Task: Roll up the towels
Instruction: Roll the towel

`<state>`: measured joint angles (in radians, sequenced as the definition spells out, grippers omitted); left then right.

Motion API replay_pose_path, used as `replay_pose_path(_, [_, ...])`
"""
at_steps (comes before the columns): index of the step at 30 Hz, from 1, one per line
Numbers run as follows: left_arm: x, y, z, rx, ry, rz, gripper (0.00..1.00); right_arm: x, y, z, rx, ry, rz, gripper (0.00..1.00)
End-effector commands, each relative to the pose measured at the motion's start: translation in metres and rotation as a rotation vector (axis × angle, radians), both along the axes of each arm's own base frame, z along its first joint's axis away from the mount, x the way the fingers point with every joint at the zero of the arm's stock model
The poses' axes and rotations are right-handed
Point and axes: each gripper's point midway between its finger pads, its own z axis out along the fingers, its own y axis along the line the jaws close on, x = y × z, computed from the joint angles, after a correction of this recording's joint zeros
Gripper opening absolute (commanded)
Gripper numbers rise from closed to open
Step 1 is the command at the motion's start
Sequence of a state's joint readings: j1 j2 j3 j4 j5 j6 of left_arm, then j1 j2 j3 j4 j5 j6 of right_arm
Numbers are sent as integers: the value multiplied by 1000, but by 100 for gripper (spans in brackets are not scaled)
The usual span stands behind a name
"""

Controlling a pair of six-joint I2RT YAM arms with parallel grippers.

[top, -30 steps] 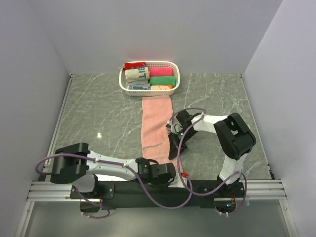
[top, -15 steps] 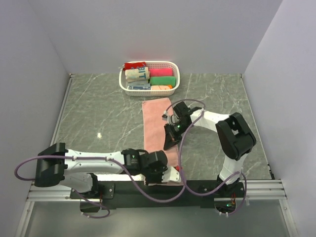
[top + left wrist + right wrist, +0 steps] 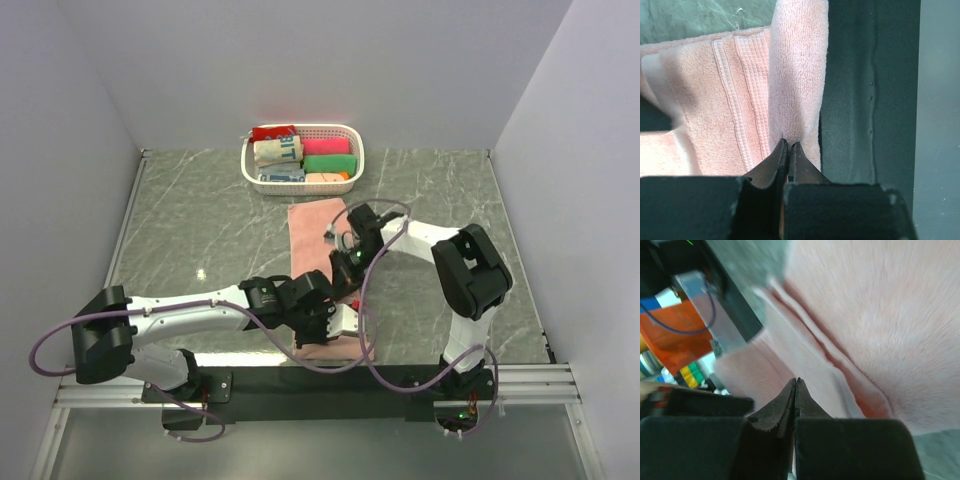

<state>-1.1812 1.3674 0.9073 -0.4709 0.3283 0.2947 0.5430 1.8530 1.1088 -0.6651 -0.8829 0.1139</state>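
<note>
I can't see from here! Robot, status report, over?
Left gripper and right gripper pinching pink towel. Not rolled yet. Basket beyond far end, not blocking.

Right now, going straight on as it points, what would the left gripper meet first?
The pink towel: the left gripper is shut on a fold that probably lies on straight ahead.
</note>
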Motion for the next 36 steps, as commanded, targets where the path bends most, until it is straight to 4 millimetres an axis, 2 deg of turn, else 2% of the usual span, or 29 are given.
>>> replay_pose_path(1, [5, -12, 27, -95, -49, -35, 0, 43, 10, 54, 147, -142, -36, 0])
replay_pose_path(3, [8, -11, 27, -97, -50, -24, 0, 60, 10, 55, 162, -159, -79, 0])
replay_pose_path(7, [19, -11, 30, -103, -60, 12, 1, 74, 5, 25, 69, -185, -89, 0])
replay_pose_path(9, [27, -8, 28, -96, -79, 31, 0, 73, 1, 3, 17, -148, -91, 0])
replay_pose_path(12, [41, -5, 27, -102, -134, 52, 1, 67, -2, -15, -8, -105, -84, 0])
replay_pose_path(16, [60, -3, 27, -98, -165, 85, 0, 65, -4, -25, -26, -95, -79, 0])
replay_pose_path(23, [110, 2, 16, -84, -259, 181, 0, 68, -2, -24, -9, -90, -84, 0])
replay_pose_path(29, [140, 9, -6, -42, -295, 232, 0, 74, 3, -14, 7, -82, -84, 0])
replay_pose_path(33, [146, 14, -20, -15, -285, 237, 1, 88, 2, 5, 26, -99, -112, 0])
replay_pose_path(36, [145, 13, -27, -18, -288, 223, 1, 103, -8, 23, 43, -123, -160, 7])
